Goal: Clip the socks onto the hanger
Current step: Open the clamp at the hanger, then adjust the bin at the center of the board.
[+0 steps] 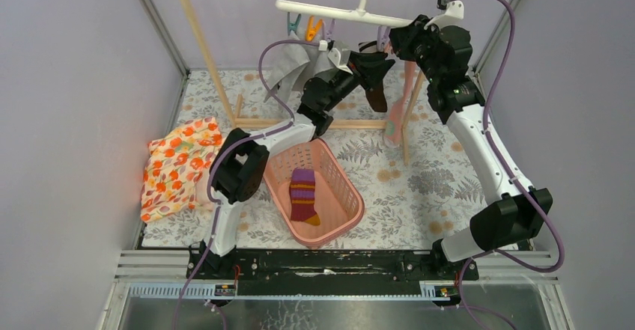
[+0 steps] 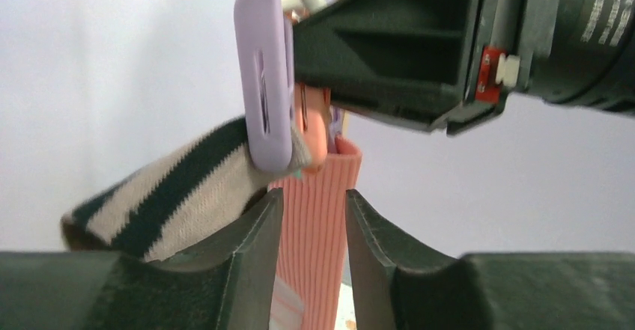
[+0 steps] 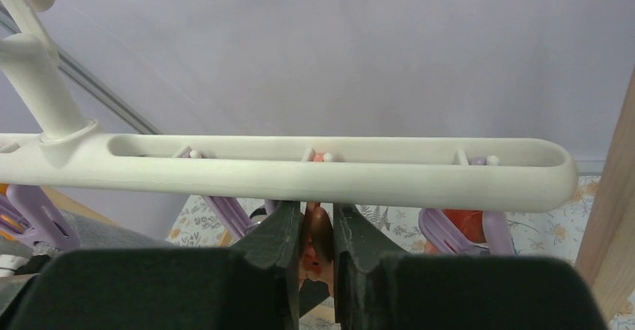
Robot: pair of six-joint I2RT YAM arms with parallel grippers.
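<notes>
The purple striped sock (image 1: pixel 303 193) with an orange toe lies in the pink basket (image 1: pixel 352 195), far from both grippers. The white hanger (image 1: pixel 341 10) hangs from the rack's top rod; it also shows in the right wrist view (image 3: pixel 299 169). My right gripper (image 1: pixel 398 38) sits just under the bar, and in its own view (image 3: pixel 318 214) it is shut on an orange clip (image 3: pixel 320 233). My left gripper (image 1: pixel 377 62) is raised beside it, fingers apart (image 2: pixel 313 195), with the hanging pink sock (image 2: pixel 314 225) behind the gap. A purple clip (image 2: pixel 266 83) grips a dark sock's striped cuff (image 2: pixel 172 191).
The dark brown sock (image 1: pixel 378 96) and long pink sock (image 1: pixel 400 109) hang under the hanger's right half. Teal (image 1: pixel 293 25) and orange (image 1: pixel 313 27) clips hang to the left, a grey cloth (image 1: pixel 288 68) below them. A floral cloth (image 1: pixel 180 167) lies left. The wooden rack frame (image 1: pixel 198 27) stands behind.
</notes>
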